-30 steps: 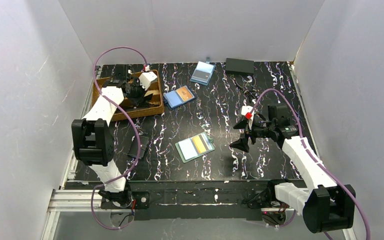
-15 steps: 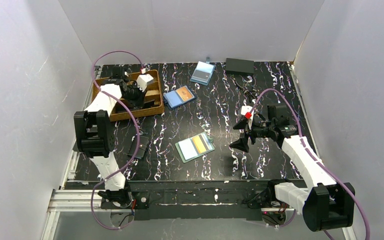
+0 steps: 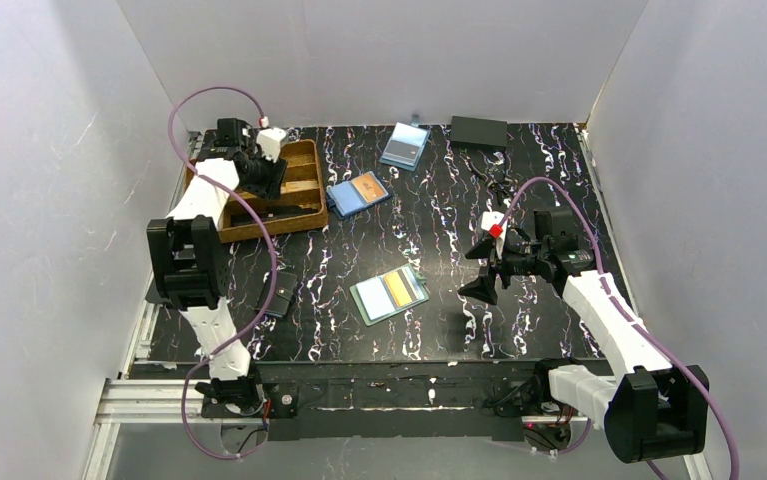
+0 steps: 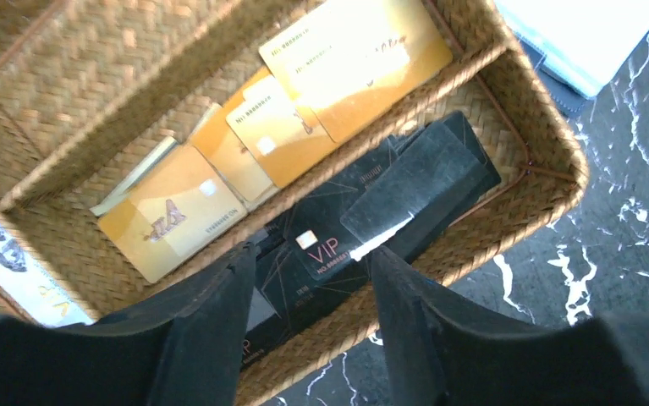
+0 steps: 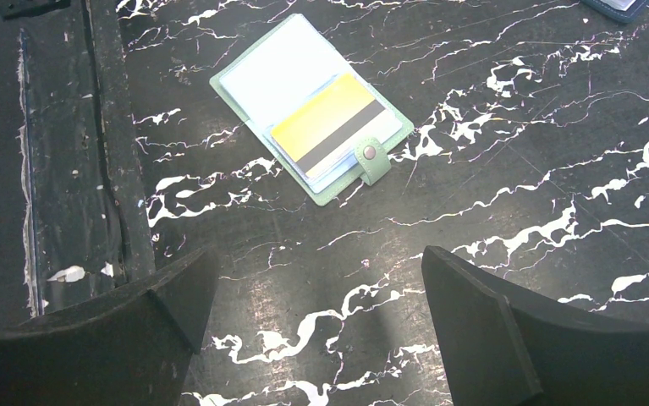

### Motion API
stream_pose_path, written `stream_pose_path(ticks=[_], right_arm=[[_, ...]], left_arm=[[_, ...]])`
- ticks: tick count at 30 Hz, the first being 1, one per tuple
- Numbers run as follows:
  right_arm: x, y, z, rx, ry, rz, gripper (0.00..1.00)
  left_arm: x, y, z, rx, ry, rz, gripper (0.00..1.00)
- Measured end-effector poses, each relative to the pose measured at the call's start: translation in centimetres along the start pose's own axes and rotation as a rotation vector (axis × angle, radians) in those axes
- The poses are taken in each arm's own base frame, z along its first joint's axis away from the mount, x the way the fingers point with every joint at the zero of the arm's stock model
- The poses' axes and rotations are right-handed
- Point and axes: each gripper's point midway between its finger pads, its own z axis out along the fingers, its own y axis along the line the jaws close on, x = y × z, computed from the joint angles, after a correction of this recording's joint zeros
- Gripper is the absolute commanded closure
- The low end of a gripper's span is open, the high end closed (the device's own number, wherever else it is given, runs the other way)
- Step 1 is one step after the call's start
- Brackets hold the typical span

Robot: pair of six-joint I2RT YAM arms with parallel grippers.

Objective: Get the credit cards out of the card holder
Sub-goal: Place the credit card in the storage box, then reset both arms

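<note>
Left wrist view: the left pincer (image 4: 312, 258) hangs over a woven basket (image 4: 507, 211), jaws partly apart and nothing between them. Directly below it lie black cards (image 4: 388, 194); gold cards (image 4: 278, 127) fill the compartment beyond.

The right pincer (image 5: 319, 258) hovers above the table, jaws spread wide and empty. The card holder (image 5: 310, 106) lies open and flat ahead of it, well apart from both fingers. A yellow card (image 5: 329, 127) with a dark stripe sits in its lower pocket.

Judgement: the work is partly done. Cards are already in the basket, and at least the yellow one is left to draw out.

Not determinable:
- whether more cards lie beneath the yellow one
- whether the pale pocket beside it is empty
- the near end of the black stack, which is masked by the left fingers (image 4: 211, 330)
</note>
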Motion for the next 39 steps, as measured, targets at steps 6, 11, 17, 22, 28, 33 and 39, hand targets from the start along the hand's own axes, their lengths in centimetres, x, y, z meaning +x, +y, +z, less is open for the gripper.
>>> stream_pose_path(ticks=[6, 11, 17, 22, 28, 33, 39], right_arm=[[0.0, 0.0, 0.0, 0.001, 0.000, 0.000, 0.02], [0.0, -0.2, -0.2, 0.012, 0.001, -0.009, 0.02], [-0.3, -0.5, -0.6, 0.038, -0.001, -0.037, 0.02], [-0.2, -0.9, -1.0, 0.061, 0.002, -0.041, 0.02], [0.1, -1.6, -1.4, 0.088, 0.008, -0.049, 0.02], [0.3, -1.9, -1.6, 0.097, 0.011, -0.052, 0.02], [1.4, -2.2, -1.7, 0.105, 0.025, -0.034, 0.02]], left_arm=[[-2.8, -0.6, -4.2, -0.064, -0.166, -0.149, 0.25], [-5.7, -3.3, -11.5, -0.022, -0.433, -0.343, 0.18], [-4.5, -7.2, -15.7, 0.173, -0.609, -0.633, 0.02], [0.3, -12.4, -14.7, 0.386, -0.539, -0.885, 0.02], [3.4, -17.3, -16.8, 0.494, -0.519, -0.939, 0.02], [4.3, -22.5, -19.2, 0.586, -0.519, -0.830, 0.02], [7.0, -28.8, -17.9, 0.678, -0.354, -0.743, 0.02]])
